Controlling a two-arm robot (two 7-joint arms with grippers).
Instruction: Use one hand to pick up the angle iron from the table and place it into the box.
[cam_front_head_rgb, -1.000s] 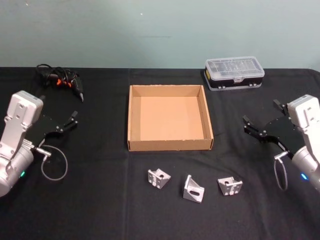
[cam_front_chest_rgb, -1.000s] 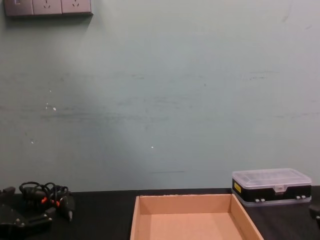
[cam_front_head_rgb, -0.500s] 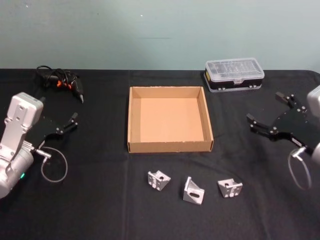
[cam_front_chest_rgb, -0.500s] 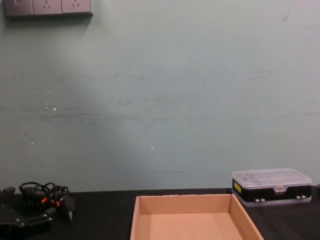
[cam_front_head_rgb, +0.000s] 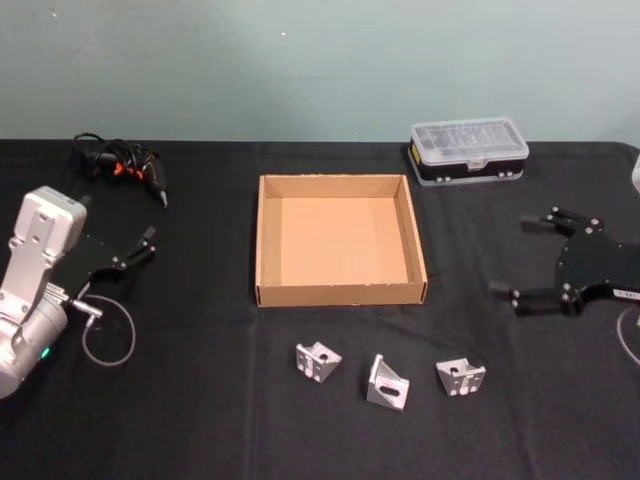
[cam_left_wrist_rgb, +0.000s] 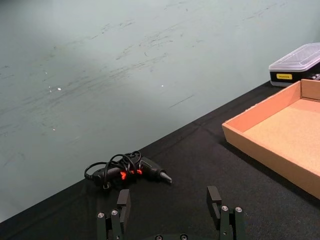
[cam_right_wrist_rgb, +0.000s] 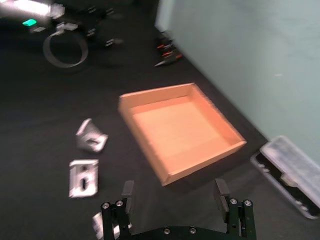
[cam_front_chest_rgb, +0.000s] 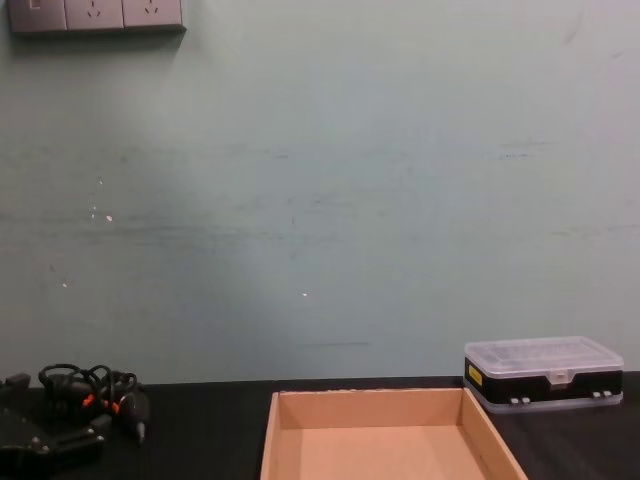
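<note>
Irons: three irons (cam_front_head_rgb: 386, 381) in a row on the table (cam_front_head_rgb: 200, 410), just near of the box (cam_front_head_rgb: 340, 293); none inside it, none gripped
Right gripper (cam_front_head_rgb: 511, 256): jaws spread wide, empty; over the table right of the box, far-right of the right iron (cam_front_head_rgb: 460, 374)
Change: a second ago it pointed left toward the box; it has since drawn right and rolled over
Meaning: probably the reach is only starting; the right iron looks the closest
Left gripper (cam_front_head_rgb: 138, 247): parked at left, jaws apart, holding nothing
Beyond: case (cam_front_head_rgb: 468, 150) far right; corded tool (cam_front_head_rgb: 120, 162) far left
</note>
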